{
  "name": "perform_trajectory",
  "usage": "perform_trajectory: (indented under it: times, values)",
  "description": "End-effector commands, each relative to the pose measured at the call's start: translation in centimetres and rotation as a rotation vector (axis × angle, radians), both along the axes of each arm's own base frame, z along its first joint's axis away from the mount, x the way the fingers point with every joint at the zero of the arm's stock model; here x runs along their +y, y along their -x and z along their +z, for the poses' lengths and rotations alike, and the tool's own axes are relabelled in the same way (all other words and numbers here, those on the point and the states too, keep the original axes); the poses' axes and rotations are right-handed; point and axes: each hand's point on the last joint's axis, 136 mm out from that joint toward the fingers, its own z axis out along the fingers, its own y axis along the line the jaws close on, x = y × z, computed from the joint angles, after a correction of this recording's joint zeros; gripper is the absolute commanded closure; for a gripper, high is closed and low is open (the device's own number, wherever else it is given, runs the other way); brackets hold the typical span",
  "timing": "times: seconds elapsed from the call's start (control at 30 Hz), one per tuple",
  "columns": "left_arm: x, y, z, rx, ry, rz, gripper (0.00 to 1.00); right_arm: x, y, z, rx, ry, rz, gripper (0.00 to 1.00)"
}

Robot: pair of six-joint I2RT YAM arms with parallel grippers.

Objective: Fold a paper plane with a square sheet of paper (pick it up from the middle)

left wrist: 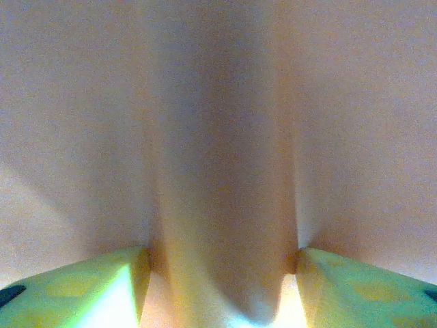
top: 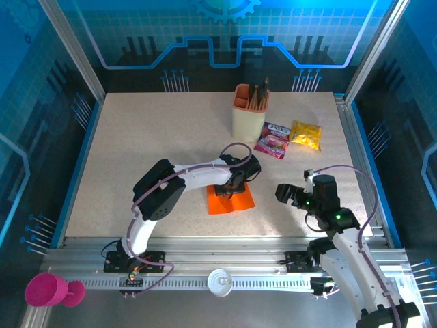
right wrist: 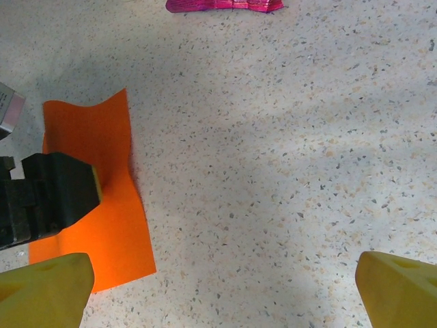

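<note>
The square sheet of paper [top: 235, 201] is bright orange and lies on the speckled table in front of the arms. My left gripper [top: 232, 186] presses down on its middle. In the left wrist view the paper [left wrist: 218, 137] is pushed up into a rounded ridge that fills the gap of the left gripper [left wrist: 222, 273], and both yellow fingertips [left wrist: 102, 287] touch its sides. My right gripper [top: 285, 195] hovers to the right of the sheet, open and empty. In the right wrist view the right gripper [right wrist: 225, 283] is over bare table, with the paper [right wrist: 109, 225] and the left gripper's black finger [right wrist: 48, 198] at the left.
A beige-and-orange pen cup [top: 249, 113] stands at the back, with a pink packet [top: 273, 140] and a yellow packet [top: 306, 134] to its right. The pink packet's edge [right wrist: 225, 4] shows in the right wrist view. A pink cup [top: 48, 290] sits off the table's near left.
</note>
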Motion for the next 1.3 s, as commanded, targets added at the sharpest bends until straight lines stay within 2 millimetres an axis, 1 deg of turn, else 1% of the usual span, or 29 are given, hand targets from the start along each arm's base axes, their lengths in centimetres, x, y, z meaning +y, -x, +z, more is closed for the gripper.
perform_trajectory:
  times: [0.0,0.13,0.27,0.33,0.4,0.5,0.6,0.7,0.83,1.03,1.13,1.27]
  values:
    - [-0.6,-0.5,2.8,-0.086,0.072,-0.056,0.51,0.0,0.4,0.1,0.007,-0.003,0.010,0.01]
    - [-1.7,-0.8,5.5,-0.164,0.173,-0.109,0.63,0.0,0.4,0.0,0.010,-0.008,0.011,0.01]
    - [-3.3,-0.7,9.1,-0.263,0.280,-0.206,0.64,0.2,0.4,0.1,0.010,-0.015,0.020,0.01]
    - [-3.9,-0.3,10.5,-0.298,0.335,-0.243,0.64,0.4,0.4,0.1,0.014,-0.020,0.028,0.01]
    - [-4.0,0.2,11.4,-0.323,0.392,-0.268,0.64,0.6,0.4,0.2,0.020,-0.027,0.043,0.01]
    - [-4.2,1.1,11.7,-0.346,0.472,-0.301,0.64,1.2,0.5,0.4,0.030,-0.042,0.078,0.01]
    - [-4.2,1.9,11.1,-0.366,0.543,-0.319,0.64,1.9,0.5,0.4,0.046,-0.057,0.113,0.01]
    - [-3.7,2.7,9.4,-0.367,0.599,-0.316,0.64,2.7,0.4,0.4,0.072,-0.070,0.157,0.01]
    - [-2.3,2.9,6.9,-0.365,0.659,-0.273,0.64,4.2,0.5,0.3,0.096,-0.069,0.223,0.01]
    - [0.0,2.7,3.5,-0.349,0.668,-0.193,0.64,6.4,0.2,-0.1,0.110,-0.085,0.275,0.00]
    - [0.7,2.9,2.5,-0.348,0.663,-0.175,0.63,7.5,-0.2,-0.5,0.123,-0.103,0.282,0.00]
    - [1.4,2.9,2.1,-0.346,0.634,-0.185,0.57,8.9,-0.8,-1.0,0.140,-0.088,0.301,0.00]
